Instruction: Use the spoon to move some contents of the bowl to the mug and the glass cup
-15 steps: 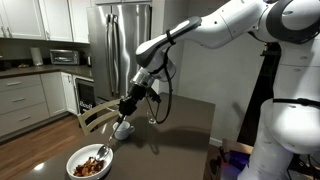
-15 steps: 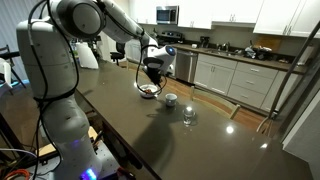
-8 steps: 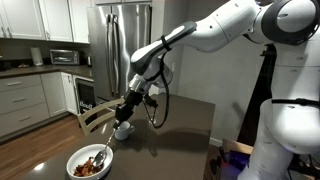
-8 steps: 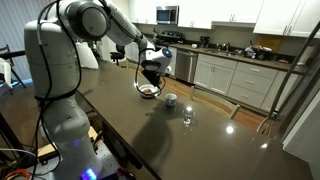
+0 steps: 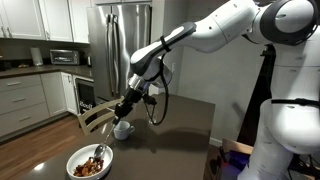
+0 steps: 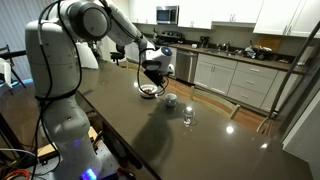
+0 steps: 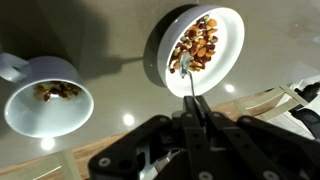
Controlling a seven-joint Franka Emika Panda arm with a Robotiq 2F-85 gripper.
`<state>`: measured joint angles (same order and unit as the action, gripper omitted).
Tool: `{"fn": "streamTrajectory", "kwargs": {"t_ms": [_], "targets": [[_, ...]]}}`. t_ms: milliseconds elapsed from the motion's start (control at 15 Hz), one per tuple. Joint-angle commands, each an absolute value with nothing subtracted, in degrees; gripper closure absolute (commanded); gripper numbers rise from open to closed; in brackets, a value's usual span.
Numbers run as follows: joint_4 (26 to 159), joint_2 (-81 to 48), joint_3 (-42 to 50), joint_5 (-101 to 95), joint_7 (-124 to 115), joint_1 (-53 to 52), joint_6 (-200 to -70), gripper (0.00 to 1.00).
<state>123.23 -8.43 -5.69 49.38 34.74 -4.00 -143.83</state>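
Spoon (image 7: 190, 85) further over bowl (image 7: 156, 48), tip @ contents (image 7: 203, 42)

- No writing, brand or number is legible anywhere.
- The microwave (image 5: 63, 57) panel and refrigerator (image 5: 112, 45) doors are too small and blurred to show any marks.

White arm (image 5: 200, 30) stretched forward and down (elbow high), gripper (image 5: 122, 104) pinched shut on the spoon (image 7: 188, 80)

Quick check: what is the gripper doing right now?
Gripper: closed, holding the spoon by its handle, tip over the bowl.
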Motion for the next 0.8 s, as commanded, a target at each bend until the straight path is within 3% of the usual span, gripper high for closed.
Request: {"fn": "streamTrajectory", "kwargs": {"t_ms": [0,733], "targets": [[122.7,-10.3,-6.0,45.4,33.5,-4.0,-148.0,0.97],[123.2,-10.9,-7.6,41.0,32.9,-2.9,-149.4,0.95]]}}
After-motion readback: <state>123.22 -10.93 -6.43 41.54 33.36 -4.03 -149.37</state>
